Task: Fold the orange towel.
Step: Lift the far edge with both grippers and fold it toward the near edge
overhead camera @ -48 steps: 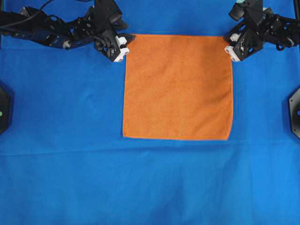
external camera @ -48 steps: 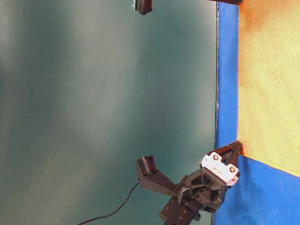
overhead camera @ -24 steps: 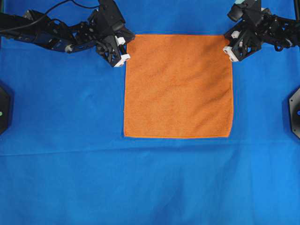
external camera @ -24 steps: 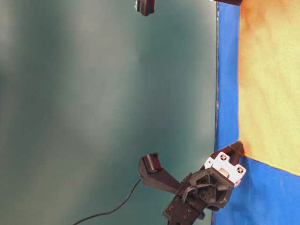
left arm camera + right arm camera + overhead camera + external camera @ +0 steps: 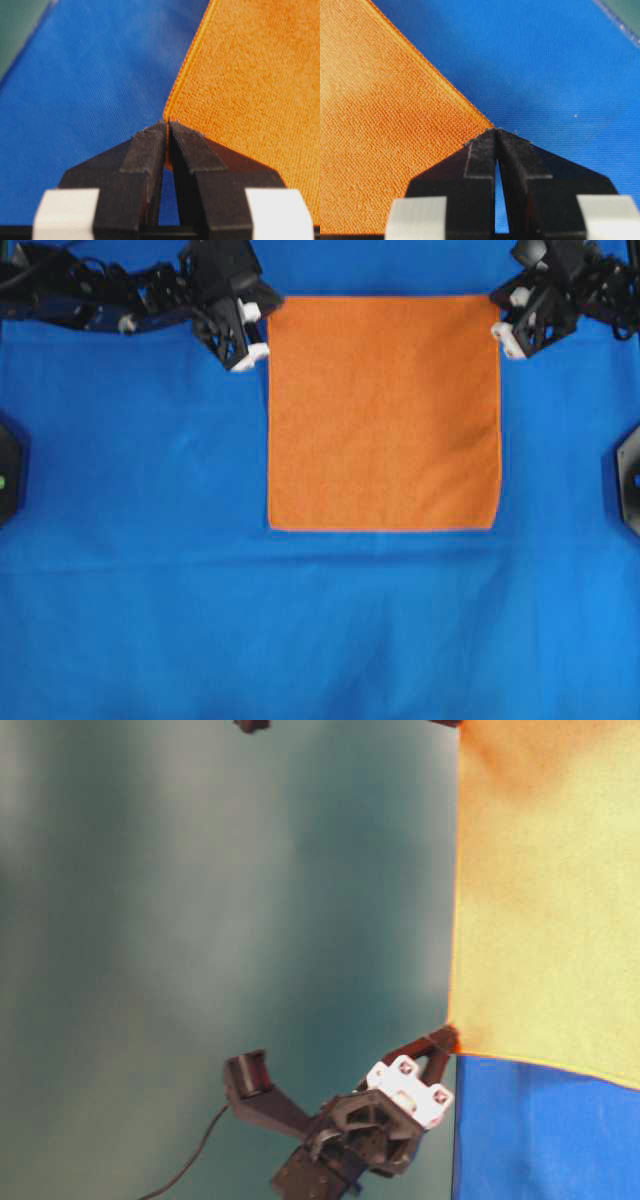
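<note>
both grippers clamped tight

both arms cut off by top edge; overhead view slightly blurred.

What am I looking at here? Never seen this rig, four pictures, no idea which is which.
It is a two-armed robot set to fold a cloth. One picture looks straight down from overhead, one looks along the table from the side and appears turned sideways, and two come from cameras on the wrists.

A plain bright-orange square terry towel lies on a large blue cloth covering the table.

The left gripper is pinched shut on one far corner of the towel, and the right gripper on the other far corner. The wrist views show each pair of black fingers closed at a corner's tip. In the side view that far edge looks raised off the blue cloth.
</note>
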Robot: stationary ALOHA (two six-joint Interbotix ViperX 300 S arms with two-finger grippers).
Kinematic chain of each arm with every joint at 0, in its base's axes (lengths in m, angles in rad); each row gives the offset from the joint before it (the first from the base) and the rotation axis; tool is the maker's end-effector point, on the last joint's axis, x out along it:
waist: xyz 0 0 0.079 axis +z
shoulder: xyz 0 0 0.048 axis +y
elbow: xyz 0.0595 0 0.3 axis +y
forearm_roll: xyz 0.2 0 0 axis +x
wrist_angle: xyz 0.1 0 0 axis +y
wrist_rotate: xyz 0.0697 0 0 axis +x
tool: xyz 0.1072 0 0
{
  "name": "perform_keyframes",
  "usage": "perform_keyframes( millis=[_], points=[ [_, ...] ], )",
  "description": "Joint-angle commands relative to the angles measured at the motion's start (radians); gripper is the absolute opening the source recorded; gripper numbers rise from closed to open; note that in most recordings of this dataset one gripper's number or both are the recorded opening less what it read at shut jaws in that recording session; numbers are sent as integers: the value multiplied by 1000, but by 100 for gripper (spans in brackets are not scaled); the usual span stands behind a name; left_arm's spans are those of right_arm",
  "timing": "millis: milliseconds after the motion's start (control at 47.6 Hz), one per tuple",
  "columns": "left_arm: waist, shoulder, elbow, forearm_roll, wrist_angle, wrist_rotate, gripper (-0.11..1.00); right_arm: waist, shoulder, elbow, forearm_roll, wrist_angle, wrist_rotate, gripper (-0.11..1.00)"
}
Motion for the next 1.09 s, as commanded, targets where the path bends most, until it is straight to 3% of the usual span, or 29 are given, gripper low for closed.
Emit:
perform_keyframes(
  millis=[0,294,441,609,798,1071],
  points=[
    [-8,-40,-2,2,6,2,3,9,-40,0,3,0,2,1],
    [-48,-49,15,2,8,2,3,48,-67,20,21,18,6,1],
    [-110,-74,38,2,26,2,3,104,-133,57,49,75,32,1],
    [-198,-95,84,2,55,-12,3,219,-236,129,72,120,100,1],
    [-314,-106,121,-5,63,-43,3,410,-345,176,89,184,215,1],
    [-503,-97,121,-5,75,-115,3,658,-325,181,91,222,379,1]
  ],
)
